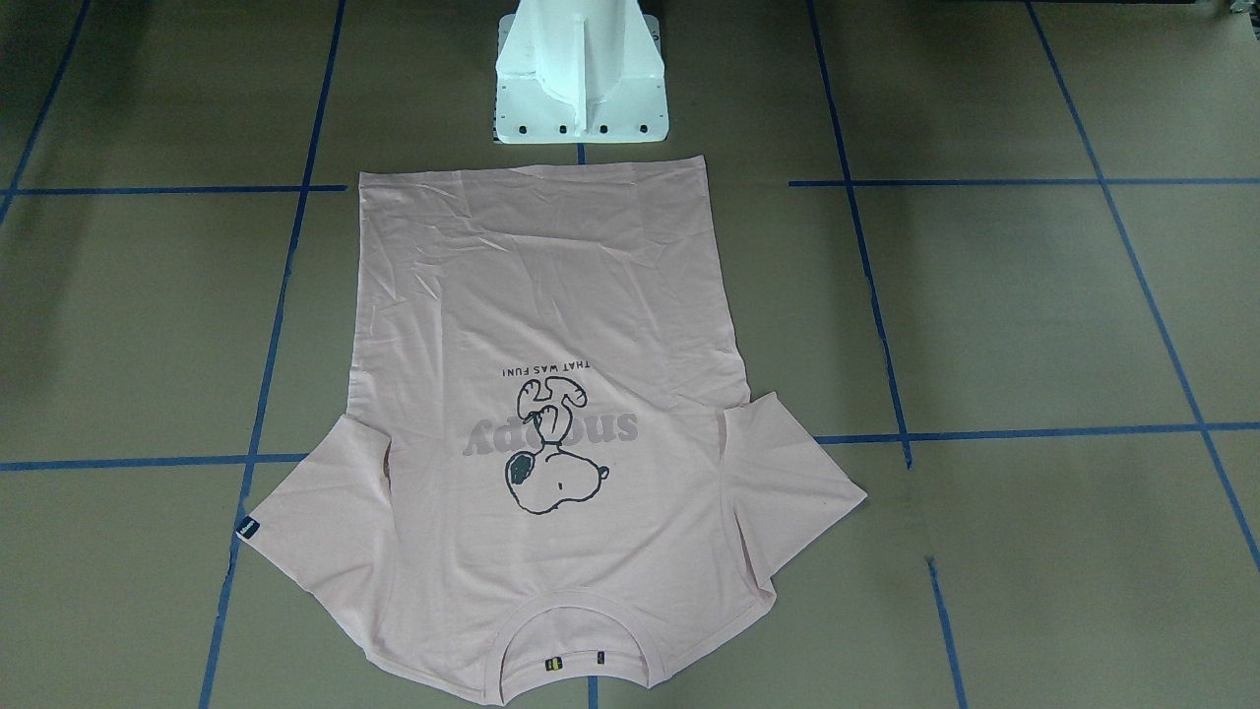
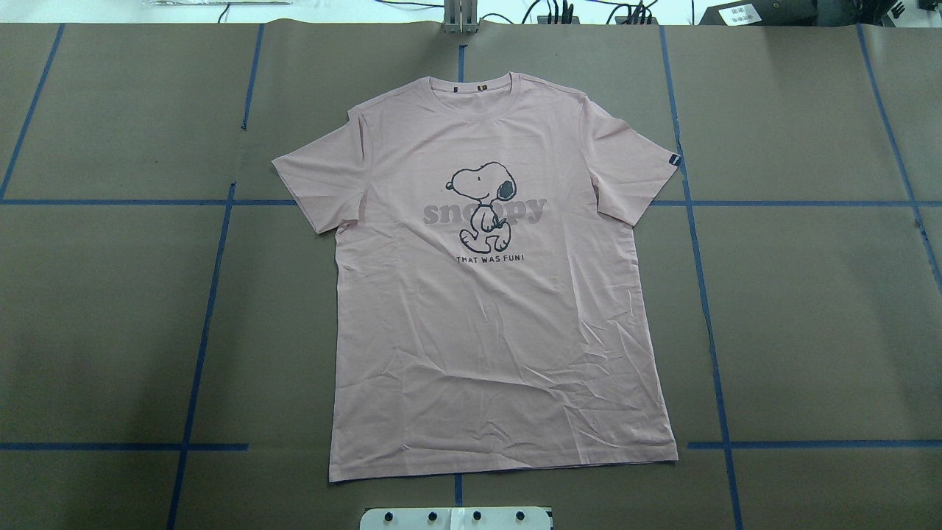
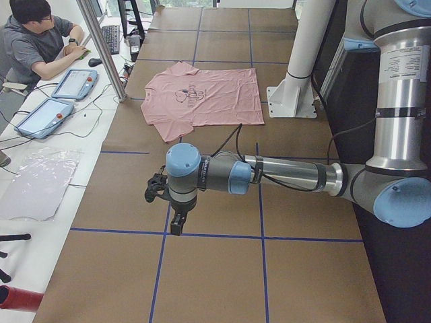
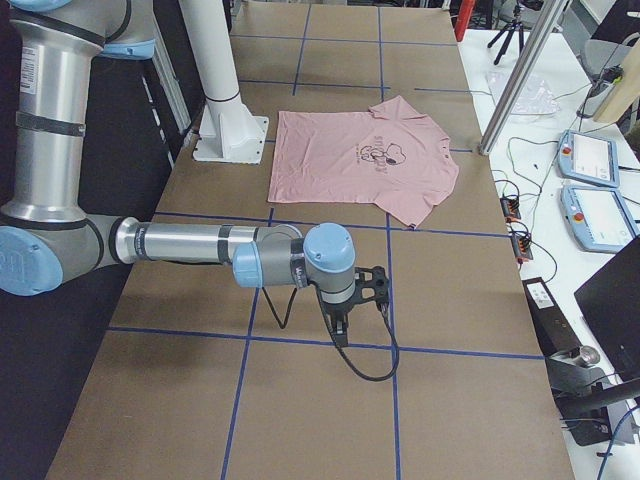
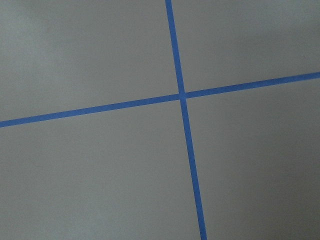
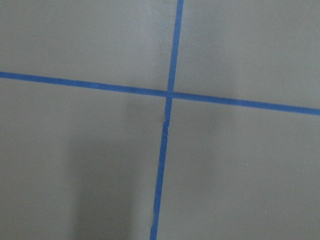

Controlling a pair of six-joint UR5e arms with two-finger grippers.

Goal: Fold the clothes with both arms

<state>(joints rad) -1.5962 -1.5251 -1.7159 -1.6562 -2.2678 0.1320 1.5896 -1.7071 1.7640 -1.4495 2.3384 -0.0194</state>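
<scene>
The pale pink T-shirt (image 2: 500, 309) lies flat and spread out, print side up, in the middle of the brown table, collar away from the robot and hem near its base. It also shows in the front view (image 1: 551, 325) and in both side views (image 3: 209, 97) (image 4: 350, 150). My left gripper (image 3: 155, 190) hangs over bare table far to the shirt's left. My right gripper (image 4: 375, 282) hangs over bare table far to its right. Each shows only in a side view, so I cannot tell whether it is open or shut. Both wrist views show only table and blue tape.
The white pedestal base (image 1: 581, 79) stands just behind the shirt's hem. Blue tape lines (image 2: 206, 309) grid the table. Beyond the table's far edge an operator (image 3: 40, 40) sits with teach pendants (image 3: 74, 84), and more pendants (image 4: 590, 160) and cables lie there.
</scene>
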